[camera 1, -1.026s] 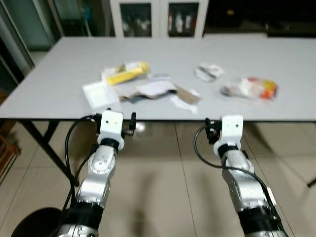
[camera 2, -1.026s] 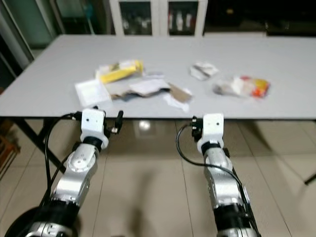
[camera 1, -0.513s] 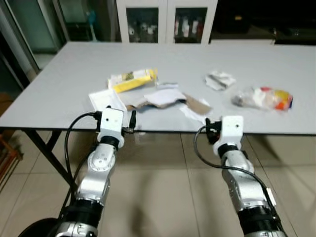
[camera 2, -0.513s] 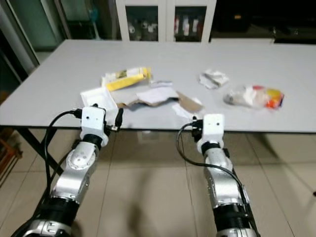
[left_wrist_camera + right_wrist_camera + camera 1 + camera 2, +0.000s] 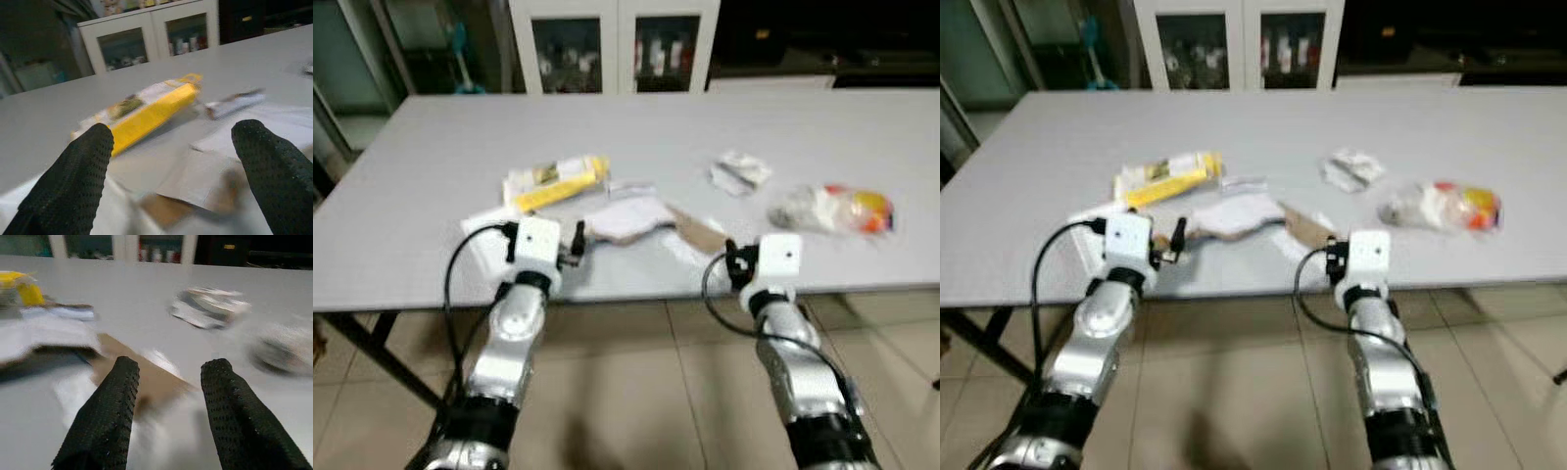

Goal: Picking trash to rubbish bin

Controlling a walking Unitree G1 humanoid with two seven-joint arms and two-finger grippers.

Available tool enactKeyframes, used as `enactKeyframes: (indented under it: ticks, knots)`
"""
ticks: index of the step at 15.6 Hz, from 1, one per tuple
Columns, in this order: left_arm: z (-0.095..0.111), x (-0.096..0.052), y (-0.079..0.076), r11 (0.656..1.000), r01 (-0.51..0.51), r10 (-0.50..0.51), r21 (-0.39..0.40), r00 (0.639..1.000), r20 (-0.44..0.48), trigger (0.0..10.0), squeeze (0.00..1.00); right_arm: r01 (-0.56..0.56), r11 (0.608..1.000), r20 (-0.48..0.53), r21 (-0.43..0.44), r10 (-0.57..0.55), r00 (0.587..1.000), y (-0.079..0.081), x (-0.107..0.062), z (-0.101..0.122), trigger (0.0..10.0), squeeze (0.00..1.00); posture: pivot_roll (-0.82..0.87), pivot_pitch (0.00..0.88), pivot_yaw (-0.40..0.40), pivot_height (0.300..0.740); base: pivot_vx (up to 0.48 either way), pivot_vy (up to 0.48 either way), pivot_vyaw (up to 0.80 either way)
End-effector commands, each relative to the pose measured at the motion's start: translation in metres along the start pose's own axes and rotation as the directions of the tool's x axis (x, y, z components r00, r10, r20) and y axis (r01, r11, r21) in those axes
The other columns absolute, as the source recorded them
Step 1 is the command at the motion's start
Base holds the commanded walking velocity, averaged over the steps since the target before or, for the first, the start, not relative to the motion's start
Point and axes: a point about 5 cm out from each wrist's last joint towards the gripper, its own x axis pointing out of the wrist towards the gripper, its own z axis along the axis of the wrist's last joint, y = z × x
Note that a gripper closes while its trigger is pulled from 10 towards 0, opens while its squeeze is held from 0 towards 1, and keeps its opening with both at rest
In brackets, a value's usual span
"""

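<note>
Grey desk (image 5: pixel 431 176) had drawn closer; my left end effector (image 5: pixel 176 166) gaped wide, right end effector (image 5: pixel 168 411) narrower, yellow packet (image 5: pixel 556 181) at eleven o'clock.

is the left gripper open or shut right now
Open. In the left wrist view the left gripper has its black fingers spread wide, with the yellow packet and papers on the table showing between them, and nothing held.

Grey table (image 5: pixel 1038 176) carries scattered trash. Yellow packet (image 5: pixel 1167 174) lies left of the white paper (image 5: pixel 1234 213); brown cardboard piece (image 5: pixel 1307 231) just right of that paper. Crumpled wrapper (image 5: pixel 1351 168) farther right; clear bag with orange contents (image 5: pixel 1445 208) beyond it. Both silver arms reach to the table's near edge. White cabinet (image 5: pixel 1239 44) behind the table.
</note>
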Motion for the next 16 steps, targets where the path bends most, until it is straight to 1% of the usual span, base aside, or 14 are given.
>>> enactKeyframes:
  ticks: [1, 7, 10, 13, 14, 15, 16]
  knots:
    - [-0.001, -0.002, 0.011, 0.999, -0.030, 0.030, 0.013, 1.000, -0.004, 10.0, 0.00, -0.026, 1.000, 0.011, 0.012, 0.026, 1.000, 0.011, 0.003, 0.005, 10.0, 0.00, 0.02, 0.037, 0.017, 0.740, 0.480, 0.000, 0.00]
    - [0.003, 0.000, 0.010, 1.000, -0.023, 0.023, 0.013, 1.000, 0.005, 10.0, 0.00, -0.022, 1.000, 0.003, 0.010, 0.022, 1.000, 0.010, 0.004, 0.005, 10.0, 0.00, 0.02, 0.040, 0.016, 0.740, 0.480, 0.000, 0.00]
    - [0.008, 0.000, 0.008, 1.000, -0.008, 0.008, 0.003, 0.999, 0.033, 10.0, 0.00, -0.026, 1.000, -0.007, 0.004, 0.026, 1.000, 0.012, 0.004, 0.003, 10.0, 0.00, 0.03, 0.043, 0.016, 0.740, 0.439, 0.000, 0.00]
    - [0.015, -0.001, 0.007, 0.999, 0.035, -0.036, 0.005, 0.997, 0.065, 10.0, 0.00, -0.027, 1.000, -0.007, 0.007, 0.027, 1.000, 0.013, 0.004, 0.003, 10.0, 0.00, 0.03, 0.050, 0.017, 0.740, 0.000, 0.000, 0.00]
    - [0.026, 0.001, 0.006, 0.994, 0.095, -0.100, 0.056, 0.990, 0.099, 10.0, 0.00, -0.025, 1.000, -0.009, 0.009, 0.025, 1.000, 0.012, 0.004, 0.003, 10.0, 0.00, 0.02, 0.051, 0.018, 0.740, 0.000, 0.000, 0.00]
    - [0.033, 0.002, 0.004, 0.987, 0.132, -0.143, 0.091, 0.983, 0.117, 10.0, 0.00, -0.024, 1.000, -0.009, 0.010, 0.024, 1.000, 0.012, 0.004, 0.003, 10.0, 0.00, 0.02, 0.050, 0.018, 0.740, 0.000, 0.000, 0.00]
    - [0.048, 0.003, 0.001, 0.963, 0.216, -0.241, 0.164, 0.959, 0.149, 10.0, 0.00, -0.023, 1.000, -0.011, 0.009, 0.023, 1.000, 0.012, 0.004, 0.002, 10.0, 0.00, 0.03, 0.048, 0.018, 0.740, 0.000, 0.000, 0.00]
